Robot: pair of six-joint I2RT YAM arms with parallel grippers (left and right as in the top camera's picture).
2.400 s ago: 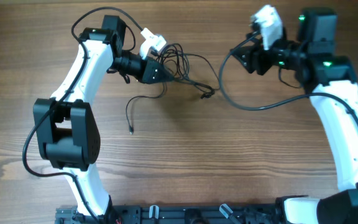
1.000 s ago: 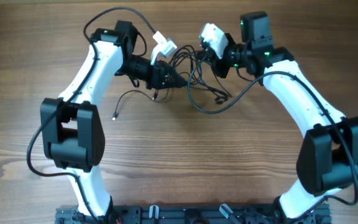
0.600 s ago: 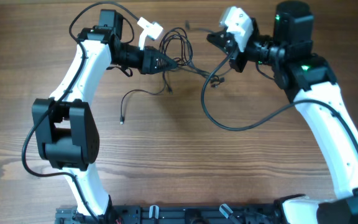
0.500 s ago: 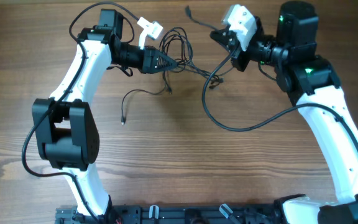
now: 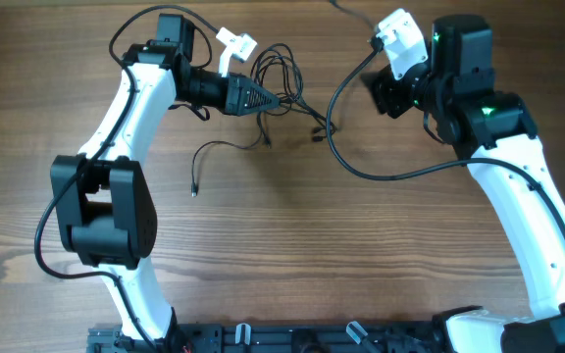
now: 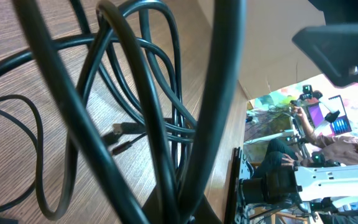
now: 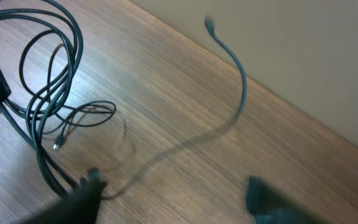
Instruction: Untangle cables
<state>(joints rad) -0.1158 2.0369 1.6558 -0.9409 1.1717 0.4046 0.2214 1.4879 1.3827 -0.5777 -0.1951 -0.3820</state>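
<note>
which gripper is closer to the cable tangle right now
Left. The left gripper is shut on the cable tangle; the right gripper hangs off to its right, apart.

Left wrist view: the cables run off every edge but the right. Right wrist view's smeary, the right gripper fingers below them are just dark blurs.

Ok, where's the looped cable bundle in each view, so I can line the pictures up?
Overhead: the cable bundle sits top, left of centre, at the tip of the left gripper.
Left wrist: it fills the frame close up, with loops crossing in front of the wood.
Right wrist: it is in the upper left corner.
Shared landmark: the wood-grain table, seen behind the bundle in all three views.
</note>
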